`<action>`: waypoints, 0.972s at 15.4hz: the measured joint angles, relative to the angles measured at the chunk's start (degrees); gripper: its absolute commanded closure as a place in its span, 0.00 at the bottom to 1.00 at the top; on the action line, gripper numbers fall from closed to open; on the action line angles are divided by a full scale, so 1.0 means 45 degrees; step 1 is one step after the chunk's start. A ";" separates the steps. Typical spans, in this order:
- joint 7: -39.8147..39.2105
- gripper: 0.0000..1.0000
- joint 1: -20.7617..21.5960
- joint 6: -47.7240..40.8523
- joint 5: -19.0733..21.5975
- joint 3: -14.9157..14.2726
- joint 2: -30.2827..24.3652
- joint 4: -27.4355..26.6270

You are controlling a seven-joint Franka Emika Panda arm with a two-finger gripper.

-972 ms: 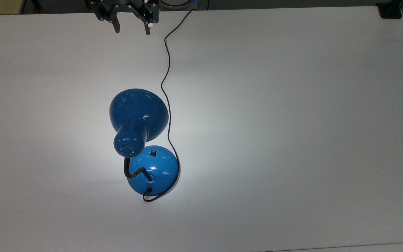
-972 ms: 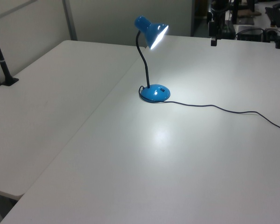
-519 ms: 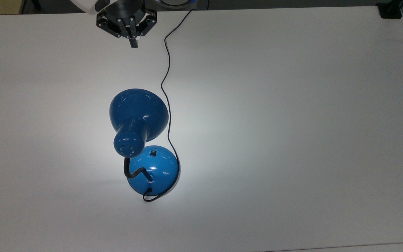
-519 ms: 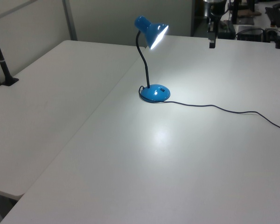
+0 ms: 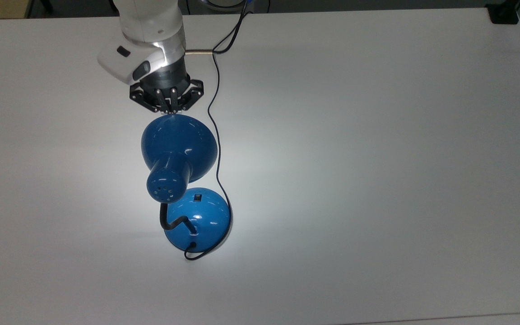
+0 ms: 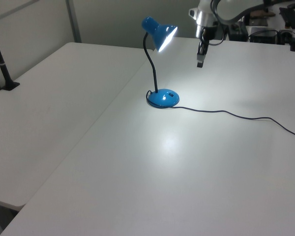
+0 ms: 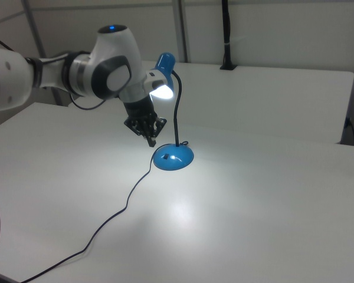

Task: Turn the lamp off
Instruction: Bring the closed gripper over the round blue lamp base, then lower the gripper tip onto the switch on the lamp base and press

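Claw [image 5: 168, 109]: I saw both fingers pressed together, holding nothing, raised off the table [image 5: 377, 135].
Lamp [image 5: 179, 149]: beyond the claw tip in the top view, shade nearest, base farther on. Lit.
Switch [image 5: 197, 197]: on the base, untouched.
Progress, by my reckoning: approach only; pressing the switch remained.
Cord [image 5: 215, 113]: trailed beside the claw.
Surface: plain white table. Room: grey walls behind.

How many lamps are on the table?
1. The one blue lamp stands near the middle of the white table, lit, with its black cord trailing off toward the robot's side. The gripper hangs in the air near its shade.
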 measured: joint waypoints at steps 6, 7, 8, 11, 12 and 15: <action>0.0501 1.00 0.0321 0.2934 0.0020 0.0013 0.1588 0.0001; 0.0506 1.00 0.0380 0.3349 0.0021 0.0017 0.1804 0.0002; 0.0553 1.00 0.0444 0.3731 0.0021 0.0017 0.2005 0.0004; 0.0844 1.00 0.0554 0.4568 0.0020 0.0018 0.2478 0.0011; 0.0927 1.00 0.0568 0.4740 0.0020 0.0018 0.2595 0.0030; 0.1076 1.00 0.0646 0.4851 0.0020 0.0019 0.2976 0.0304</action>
